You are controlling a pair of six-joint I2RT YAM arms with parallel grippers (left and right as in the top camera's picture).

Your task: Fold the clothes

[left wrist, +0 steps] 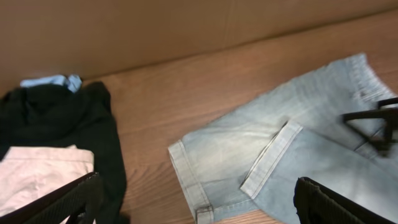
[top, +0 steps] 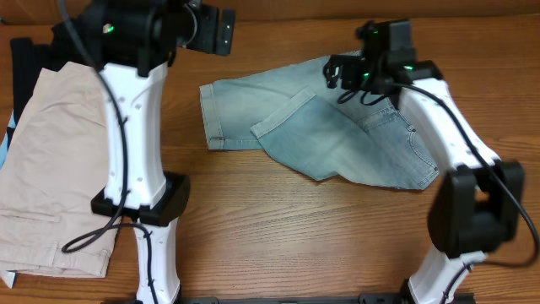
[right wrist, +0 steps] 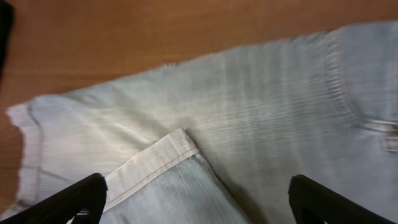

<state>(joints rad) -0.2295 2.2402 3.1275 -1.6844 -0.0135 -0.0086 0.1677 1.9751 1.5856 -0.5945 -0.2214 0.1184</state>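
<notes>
The clothes, light blue denim shorts (top: 329,135), lie flat on the wooden table, waistband to the right. One leg is folded over, so its hemmed cuff (top: 283,114) runs diagonally across the other leg. My left gripper (left wrist: 199,208) is open, hovering above the shorts' left cuff edge (left wrist: 186,180) with nothing between its fingers (left wrist: 68,202). My right gripper (right wrist: 199,205) is open too, above the folded cuff (right wrist: 155,165) near the shorts' back edge, and holds nothing. In the overhead view it sits at the shorts' far edge (top: 344,78).
Beige khaki shorts (top: 51,169) lie on a black garment (top: 34,51) at the table's left. A small light blue item (left wrist: 53,81) peeks out behind the black one. A brown cardboard wall (left wrist: 186,25) bounds the back.
</notes>
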